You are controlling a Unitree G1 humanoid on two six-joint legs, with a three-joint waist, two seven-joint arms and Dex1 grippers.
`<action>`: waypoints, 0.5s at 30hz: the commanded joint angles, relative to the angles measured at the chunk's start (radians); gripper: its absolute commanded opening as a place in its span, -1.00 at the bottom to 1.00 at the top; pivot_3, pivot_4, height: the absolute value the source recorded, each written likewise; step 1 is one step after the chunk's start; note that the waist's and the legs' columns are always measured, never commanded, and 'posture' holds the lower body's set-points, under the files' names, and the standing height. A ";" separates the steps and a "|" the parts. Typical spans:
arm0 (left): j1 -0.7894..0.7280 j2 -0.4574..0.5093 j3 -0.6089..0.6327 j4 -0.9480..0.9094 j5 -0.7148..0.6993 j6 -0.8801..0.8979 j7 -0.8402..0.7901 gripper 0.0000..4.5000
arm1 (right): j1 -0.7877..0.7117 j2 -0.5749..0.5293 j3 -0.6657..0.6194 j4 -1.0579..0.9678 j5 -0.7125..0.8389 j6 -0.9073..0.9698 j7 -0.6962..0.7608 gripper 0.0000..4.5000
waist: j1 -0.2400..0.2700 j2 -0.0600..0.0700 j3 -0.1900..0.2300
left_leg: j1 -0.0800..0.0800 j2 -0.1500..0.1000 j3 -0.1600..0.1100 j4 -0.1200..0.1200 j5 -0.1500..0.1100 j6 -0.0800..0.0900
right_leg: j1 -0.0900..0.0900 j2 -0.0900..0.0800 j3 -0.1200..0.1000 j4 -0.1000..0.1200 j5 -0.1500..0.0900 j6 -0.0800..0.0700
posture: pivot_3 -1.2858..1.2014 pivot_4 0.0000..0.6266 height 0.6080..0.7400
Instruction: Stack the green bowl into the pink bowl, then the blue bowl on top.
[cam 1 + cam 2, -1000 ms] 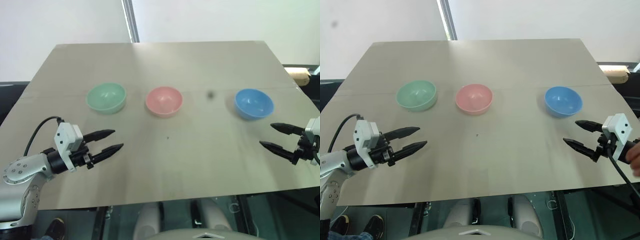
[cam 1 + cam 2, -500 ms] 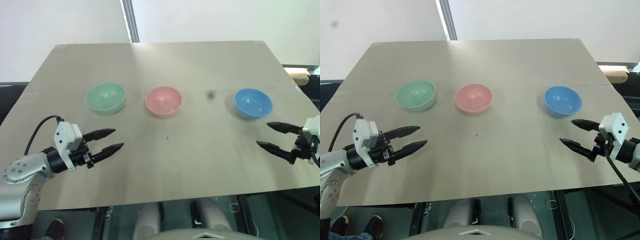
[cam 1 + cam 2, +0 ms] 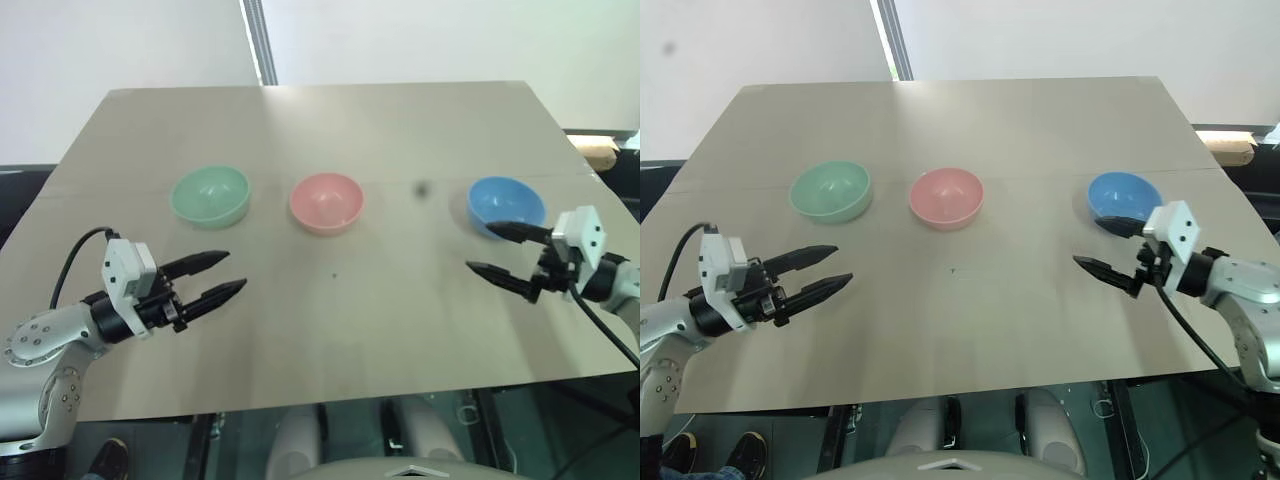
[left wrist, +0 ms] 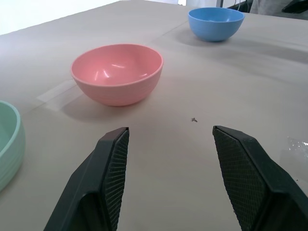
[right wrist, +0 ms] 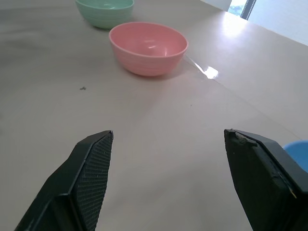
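The green bowl [image 3: 210, 195] stands upright at the left end of a row on the bench [image 3: 330, 330], with the pink bowl [image 3: 326, 203] near it in the middle and the blue bowl [image 3: 507, 206] well apart at the right end. All three are empty. They look like light, stiff plastic with smooth walls, so I think they can slip; the thin rim, with one finger inside and one outside, seems the best place to take hold. The left end effector [image 3: 225, 274] hovers in front of the green bowl, fingers apart and holding nothing. The right end effector [image 3: 497, 252] is just beside the blue bowl, fingers wide apart, also holding nothing. No bowl is stacked yet.
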 commanded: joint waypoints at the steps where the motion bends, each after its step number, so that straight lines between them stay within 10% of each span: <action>1: -0.004 -0.002 0.017 -0.045 -0.017 0.004 0.010 0.30 | -0.145 0.075 0.127 0.026 -0.059 -0.001 -0.033 0.78 | -0.004 0.000 0.000 | 0.000 0.000 0.000 0.000 0.000 0.000 | 0.000 0.000 0.000 0.000 0.000 0.000 | 0.03 -0.52 1.00; 15: -0.027 0.006 0.025 -0.062 -0.040 0.035 0.026 0.30 | -0.526 0.374 0.469 0.327 -0.379 -0.048 -0.125 0.78 | 0.003 0.000 0.000 | -0.005 0.000 0.002 0.001 0.000 0.000 | -0.004 -0.001 0.000 0.001 0.000 -0.001 | 0.03 -0.52 1.00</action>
